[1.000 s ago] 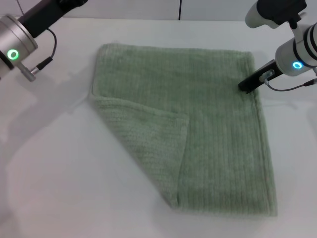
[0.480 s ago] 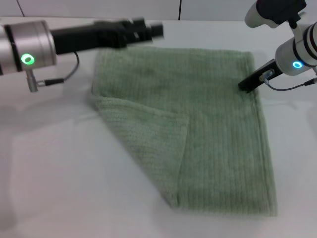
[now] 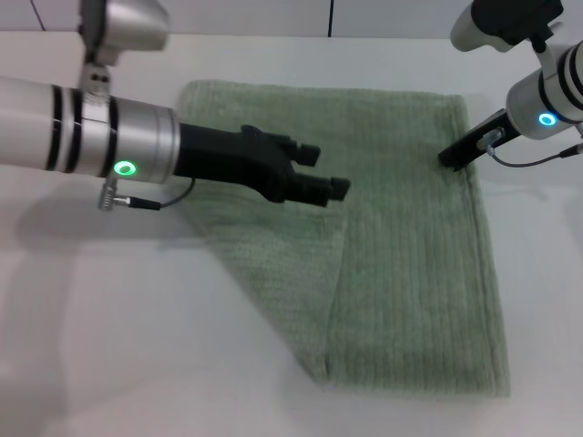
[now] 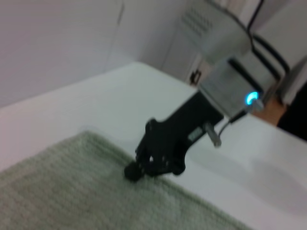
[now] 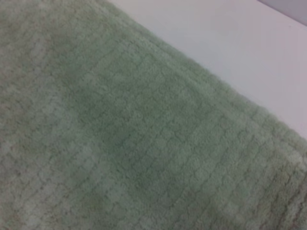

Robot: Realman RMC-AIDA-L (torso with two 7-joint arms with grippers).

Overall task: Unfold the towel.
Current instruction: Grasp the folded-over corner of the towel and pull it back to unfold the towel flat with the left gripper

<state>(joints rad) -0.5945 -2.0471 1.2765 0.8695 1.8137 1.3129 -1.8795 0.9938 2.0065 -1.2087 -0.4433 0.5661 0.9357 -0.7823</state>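
The towel [image 3: 401, 264] lies flat on the white table [image 3: 109, 346], w/ its near-left corner folded over on top, so a slanted flap runs down the left side. It is pale green w/ thin ribbed lines.

My left pincer [image 3: 323, 173] hangs over the towel's middle, just above the tip of the folded flap. Its two black fingers are a bit apart & hold nothing.

My right pincer [image 3: 453, 157] presses down on the far-right edge of the towel; it's shut.

Behind the table is a pale wall.
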